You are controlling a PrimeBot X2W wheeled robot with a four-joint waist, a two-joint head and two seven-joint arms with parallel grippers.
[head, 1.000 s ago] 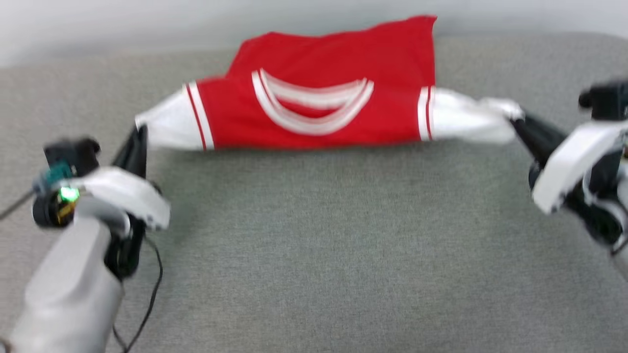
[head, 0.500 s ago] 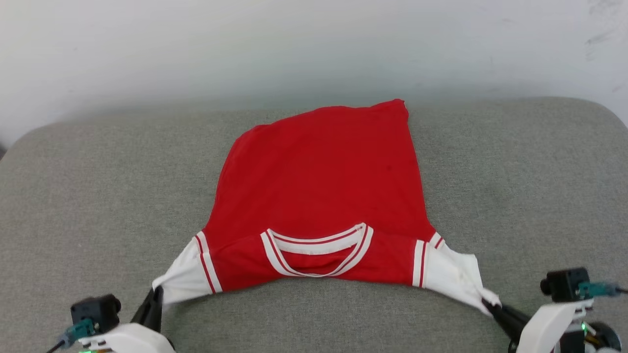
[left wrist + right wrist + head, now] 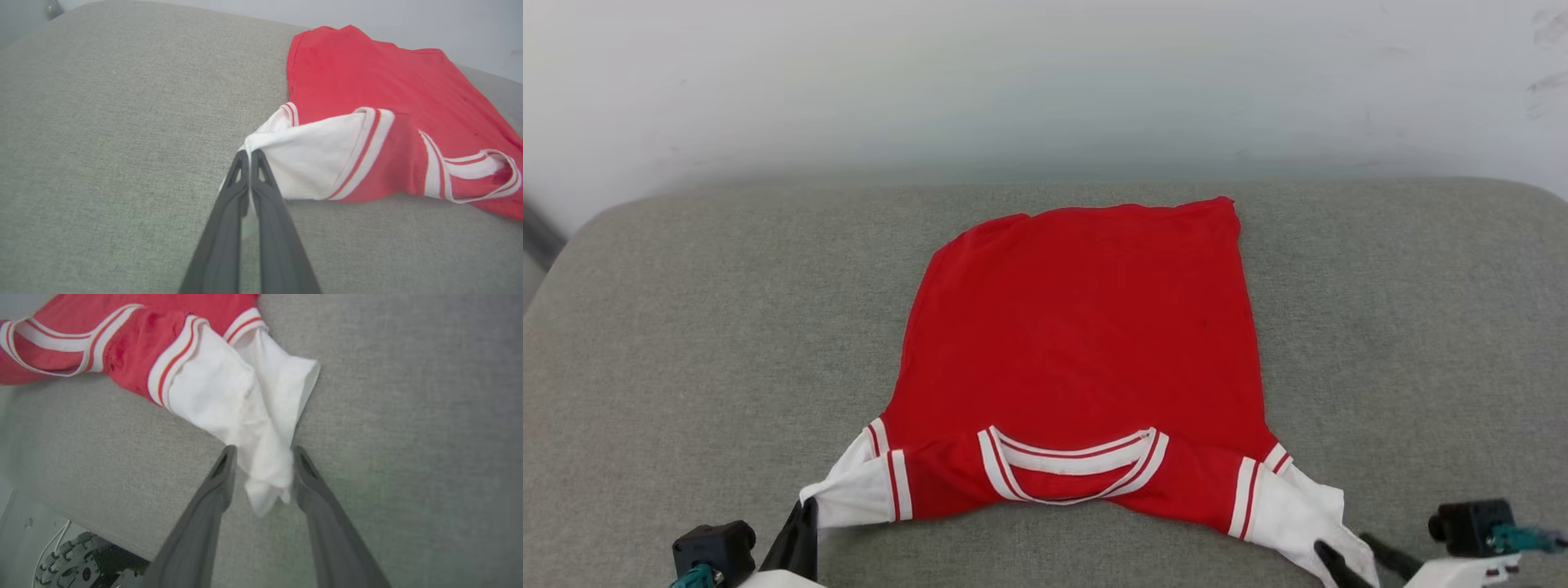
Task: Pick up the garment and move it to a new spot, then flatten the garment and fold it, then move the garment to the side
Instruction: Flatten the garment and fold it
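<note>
The garment (image 3: 1086,343) is a red shirt with white sleeves and striped trim. It lies spread on the grey cushion (image 3: 686,343), collar towards me and plain red side up. My left gripper (image 3: 805,514) is shut on the tip of the left white sleeve (image 3: 310,163), seen up close in the left wrist view with the fingers (image 3: 229,212) pressed together. My right gripper (image 3: 263,450) is open. The crumpled tip of the right sleeve (image 3: 265,482) lies loose between its parted fingers (image 3: 222,469). In the head view that gripper (image 3: 1343,547) sits at the lower right.
The cushion's bare grey fabric stretches wide on both sides of the shirt. A pale wall (image 3: 1045,82) rises behind its far edge. The near edge (image 3: 81,522) runs close under my right gripper, with the robot's base and a white cable (image 3: 61,555) below.
The head camera has tilted. The garment, stretched between both grippers a second ago, now lies flat on the cushion. My right gripper has opened off the right sleeve; the left stays shut.
</note>
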